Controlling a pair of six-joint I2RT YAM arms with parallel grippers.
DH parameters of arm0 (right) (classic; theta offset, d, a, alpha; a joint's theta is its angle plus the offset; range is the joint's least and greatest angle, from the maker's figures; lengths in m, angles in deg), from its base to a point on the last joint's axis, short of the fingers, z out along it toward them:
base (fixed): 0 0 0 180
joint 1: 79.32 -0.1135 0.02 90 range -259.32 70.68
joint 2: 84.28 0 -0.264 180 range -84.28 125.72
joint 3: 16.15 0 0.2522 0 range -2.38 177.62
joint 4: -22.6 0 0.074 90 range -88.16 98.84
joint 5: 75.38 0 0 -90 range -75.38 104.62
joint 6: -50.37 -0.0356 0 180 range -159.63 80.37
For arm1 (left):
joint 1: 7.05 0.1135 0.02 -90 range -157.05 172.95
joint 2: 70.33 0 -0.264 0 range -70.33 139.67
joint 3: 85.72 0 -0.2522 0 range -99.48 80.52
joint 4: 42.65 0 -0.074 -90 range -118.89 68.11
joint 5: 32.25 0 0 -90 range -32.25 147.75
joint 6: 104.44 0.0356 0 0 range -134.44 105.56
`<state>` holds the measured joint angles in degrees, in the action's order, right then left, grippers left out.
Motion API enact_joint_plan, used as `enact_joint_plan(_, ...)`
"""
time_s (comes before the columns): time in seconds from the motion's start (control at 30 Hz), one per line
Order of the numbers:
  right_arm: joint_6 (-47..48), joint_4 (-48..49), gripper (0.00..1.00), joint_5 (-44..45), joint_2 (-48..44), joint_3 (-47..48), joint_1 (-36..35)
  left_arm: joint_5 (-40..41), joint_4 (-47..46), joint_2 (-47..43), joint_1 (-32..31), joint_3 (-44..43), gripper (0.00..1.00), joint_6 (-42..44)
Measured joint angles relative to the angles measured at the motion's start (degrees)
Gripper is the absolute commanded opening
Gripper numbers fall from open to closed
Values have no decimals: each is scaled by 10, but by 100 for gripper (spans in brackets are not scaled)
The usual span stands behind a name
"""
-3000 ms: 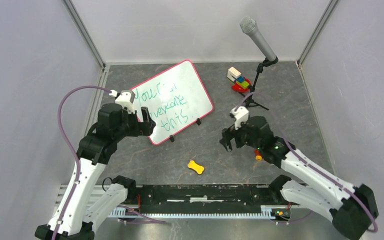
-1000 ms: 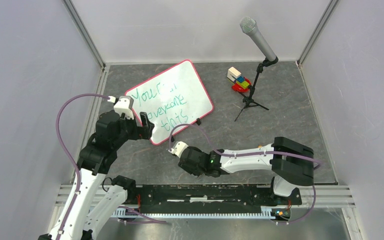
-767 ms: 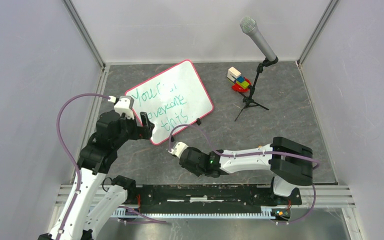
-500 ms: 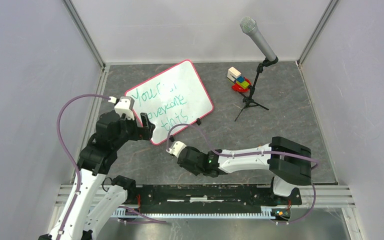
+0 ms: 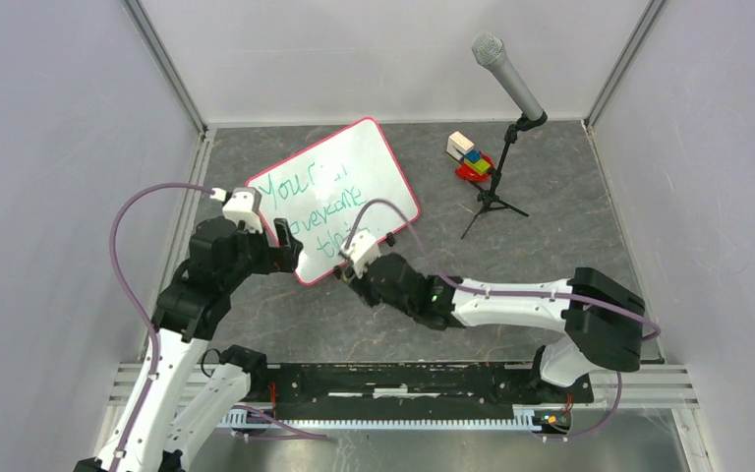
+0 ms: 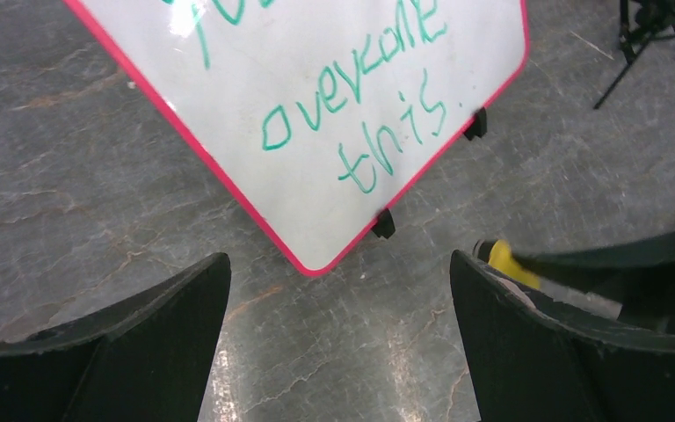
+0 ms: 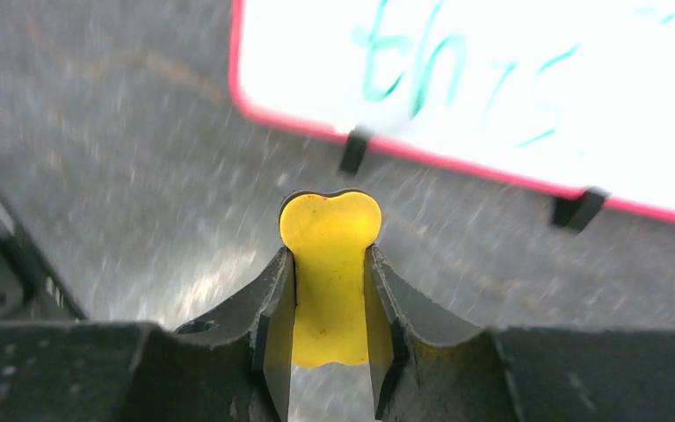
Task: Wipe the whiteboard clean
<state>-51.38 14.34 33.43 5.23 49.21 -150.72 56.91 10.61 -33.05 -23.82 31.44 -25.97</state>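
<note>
I see the grey stone-patterned table (image 5: 551, 226) filling the cell. The whiteboard (image 5: 374, 167) stands leaning back on its far-left part, turned at an angle, one corner pointing toward me. It carries green handwriting (image 5: 326, 209). A microphone (image 5: 507, 77) on a tripod stand rises to the right of the board, well apart from it.

My left gripper (image 6: 338, 281) hangs over the board's near corner with its fingers spread wide and nothing between them. In its wrist view that corner sits just ahead of the gap.

A small pile of coloured blocks (image 5: 470, 157) sits beside the microphone stand.

My right gripper (image 7: 330, 264) is at the board's near-right edge, close to the two black feet (image 7: 352, 149). Its wrist view is blurred, but the red-pink frame and the word "this" lie just ahead of the fingertips. The fingers are pinched on a yellow bone-shaped piece (image 7: 330, 224), whose tip stops short of the frame.
</note>
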Motion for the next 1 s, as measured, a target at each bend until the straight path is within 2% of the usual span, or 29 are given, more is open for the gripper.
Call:
enact_joint_plan(0.2, -4, 107, 16, -23, -11, 16, 105, 39, 11, 45, 27, -78, 100, -43)
enact_joint_plan(0.43, 8, 155, 16, -37, 79, 184, 181, -29, -89, 176, 145, -153, 99, -127)
enact_joint_plan(0.7, 26, 181, 16, -76, 184, 345, 236, -86, -213, 310, 277, -134, 87, -218)
enact_joint_plan(0.77, 36, 184, 16, -92, 200, 355, 247, -111, -252, 325, 302, -118, 86, -234)
enact_joint_plan(0.87, 48, 184, 16, -110, 211, 355, 261, -150, -282, 357, 329, -110, 78, -237)
enact_joint_plan(1.0, 69, 172, 16, -144, 224, 367, 278, -190, -299, 390, 337, -103, 72, -234)
